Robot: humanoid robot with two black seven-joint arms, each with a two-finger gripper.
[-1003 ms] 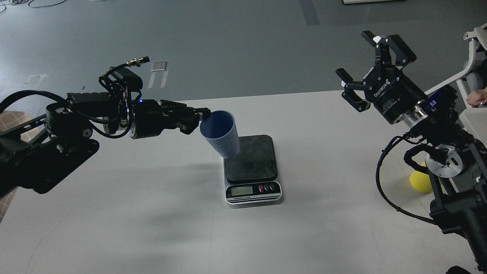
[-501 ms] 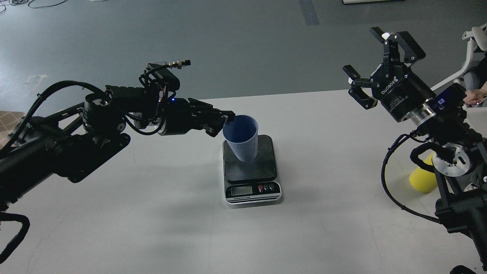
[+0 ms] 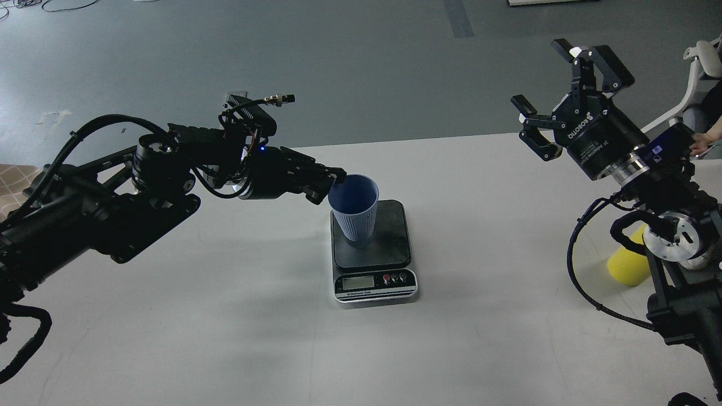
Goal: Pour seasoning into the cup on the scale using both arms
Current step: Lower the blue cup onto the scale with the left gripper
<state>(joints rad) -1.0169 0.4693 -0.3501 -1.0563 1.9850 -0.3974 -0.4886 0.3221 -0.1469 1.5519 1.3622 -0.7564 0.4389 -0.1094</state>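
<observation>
The dusty-blue ribbed cup (image 3: 353, 210) is held just above the dark platform of the small scale (image 3: 373, 252) at the table's middle. My left gripper (image 3: 333, 180) comes in from the left and is shut on the cup's left rim. My right gripper (image 3: 555, 96) is open and empty, raised high at the far right with its fingers spread. The yellow seasoning bottle (image 3: 627, 264) stands on the table at the right, mostly hidden behind my right arm; only its lower body shows.
The white table (image 3: 237, 327) ends at a far edge just behind the scale, with grey floor beyond. A person's hand (image 3: 702, 144) and a chair part show at the right edge. My right arm's cable (image 3: 581, 282) loops above the table.
My left gripper moved the cup right and down, from tilted beside the scale to nearly upright just above the platform. My right gripper rose slightly and shifted right.
</observation>
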